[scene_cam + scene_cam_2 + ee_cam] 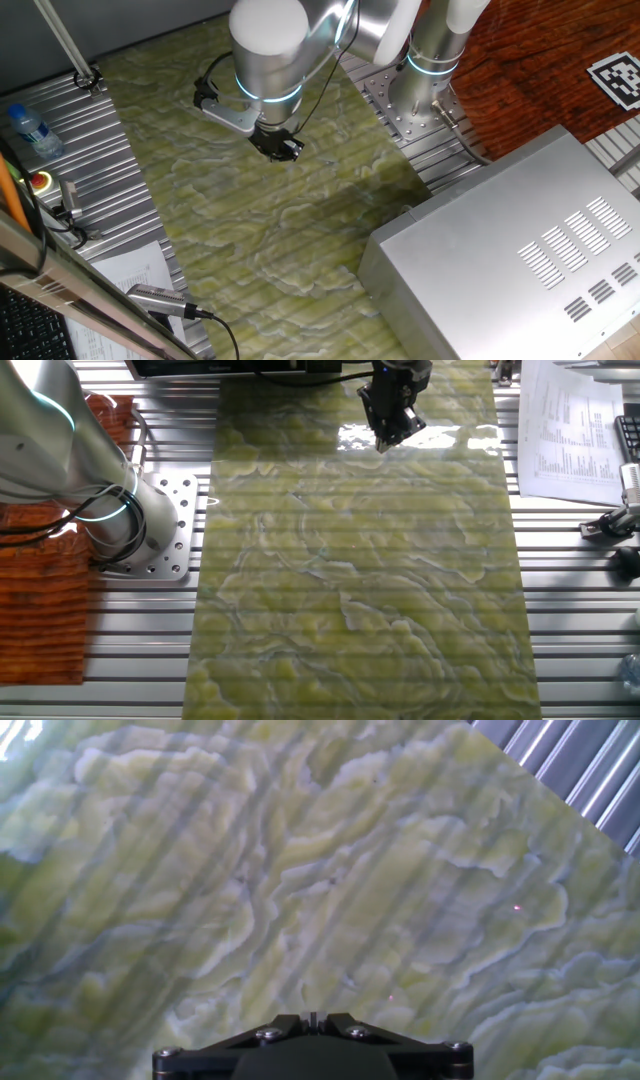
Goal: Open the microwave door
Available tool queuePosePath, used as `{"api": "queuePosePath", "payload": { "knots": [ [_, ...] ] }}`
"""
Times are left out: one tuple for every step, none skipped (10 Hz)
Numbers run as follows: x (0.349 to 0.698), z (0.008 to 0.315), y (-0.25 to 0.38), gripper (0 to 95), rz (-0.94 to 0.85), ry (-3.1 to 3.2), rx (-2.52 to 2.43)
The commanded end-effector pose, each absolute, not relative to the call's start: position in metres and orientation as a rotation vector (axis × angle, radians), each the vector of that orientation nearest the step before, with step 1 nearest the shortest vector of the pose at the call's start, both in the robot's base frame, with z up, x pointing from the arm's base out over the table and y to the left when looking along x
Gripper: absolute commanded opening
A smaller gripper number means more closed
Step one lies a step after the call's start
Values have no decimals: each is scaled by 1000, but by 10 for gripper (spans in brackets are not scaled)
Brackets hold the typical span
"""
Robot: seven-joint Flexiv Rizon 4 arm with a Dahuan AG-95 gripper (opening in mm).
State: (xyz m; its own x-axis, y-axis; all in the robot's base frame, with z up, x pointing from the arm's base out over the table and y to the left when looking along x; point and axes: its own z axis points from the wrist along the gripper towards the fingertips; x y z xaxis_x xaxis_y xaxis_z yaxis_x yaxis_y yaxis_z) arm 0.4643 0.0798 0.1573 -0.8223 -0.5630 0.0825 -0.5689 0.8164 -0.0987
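Observation:
The microwave (pixel 520 255) is a large silver-grey box with rows of vent slots on its top, at the lower right of one fixed view. Only its top and one plain silver side show there; the lower edge of its dark door is visible at the top of the other fixed view. My gripper (pixel 279 147) hangs above the green marbled mat (pixel 250 220), well to the left of the microwave and apart from it. In the other fixed view the gripper (pixel 391 430) is over the far end of the mat. In the hand view the fingertips (pixel 314 1017) meet with nothing between them.
The arm's base (pixel 425 90) stands behind the microwave on a metal plate. At the left table edge are a water bottle (pixel 30 130), a red button (pixel 41 181), papers (pixel 130 270) and a cabled tool (pixel 160 300). An orange cloth (pixel 50 560) lies beside the base.

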Motion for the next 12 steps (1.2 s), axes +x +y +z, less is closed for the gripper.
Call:
{"api": "queuePosePath", "payload": {
  "knots": [
    [465,157,80,0,188,-2955,888],
    [465,157,80,0,189,-2956,884],
    [465,157,80,0,189,-2955,886],
    [465,157,80,0,191,-2953,892],
    [465,156,81,0,194,-2946,915],
    [464,154,83,0,195,-2950,906],
    [464,152,86,0,196,-2959,888],
    [464,152,86,0,193,-2965,872],
    [464,152,86,0,193,-2968,859],
    [464,152,86,0,208,-2954,865],
    [464,152,86,0,202,-2922,956],
    [464,152,86,0,209,-2896,973]
  ]
}}
